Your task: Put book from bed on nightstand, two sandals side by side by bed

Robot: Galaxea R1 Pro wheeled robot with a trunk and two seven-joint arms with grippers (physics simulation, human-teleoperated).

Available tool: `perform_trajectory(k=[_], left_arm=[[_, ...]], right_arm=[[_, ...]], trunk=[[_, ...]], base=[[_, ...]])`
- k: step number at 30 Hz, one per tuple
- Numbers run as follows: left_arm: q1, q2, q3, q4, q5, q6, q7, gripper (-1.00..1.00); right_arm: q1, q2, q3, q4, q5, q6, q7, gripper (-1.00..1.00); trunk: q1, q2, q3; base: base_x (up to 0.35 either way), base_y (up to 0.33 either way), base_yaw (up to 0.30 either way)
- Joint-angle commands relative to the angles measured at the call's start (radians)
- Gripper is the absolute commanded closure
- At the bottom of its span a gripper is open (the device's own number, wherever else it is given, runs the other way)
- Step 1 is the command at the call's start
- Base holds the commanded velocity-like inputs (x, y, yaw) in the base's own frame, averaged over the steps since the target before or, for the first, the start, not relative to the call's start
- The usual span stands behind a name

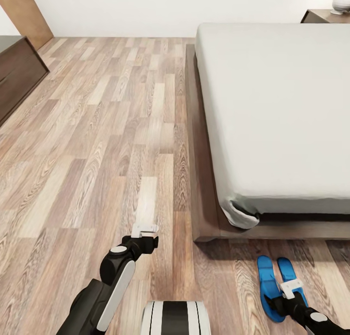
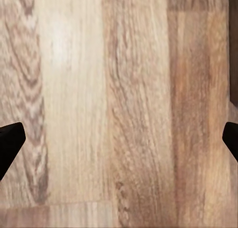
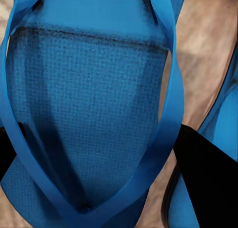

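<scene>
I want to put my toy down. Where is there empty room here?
The mattress top is bare. So is the wood floor between the bed frame and the dark cabinet. It is crowded at the bed's foot: two blue sandals with the right gripper over them.

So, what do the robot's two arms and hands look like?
Both arms are glossy black with rounded joints. The left arm has a white side panel and a grey round cap on one joint. The left hand and right hand are white; their fingertips look black in the wrist views.
</scene>
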Motion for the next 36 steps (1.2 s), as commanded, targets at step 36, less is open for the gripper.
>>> perform_trajectory(k=[36], left_arm=[[-0.001,-0.001,-0.012,-0.001,0.01,0.003,0.01,-1.0]], right_arm=[[0.0,0.0,0.005,0.001,-0.005,-0.004,0.002,1.0]], trunk=[[0.005,-0.003,-0.047]], base=[[0.019,-0.003,0.0]])
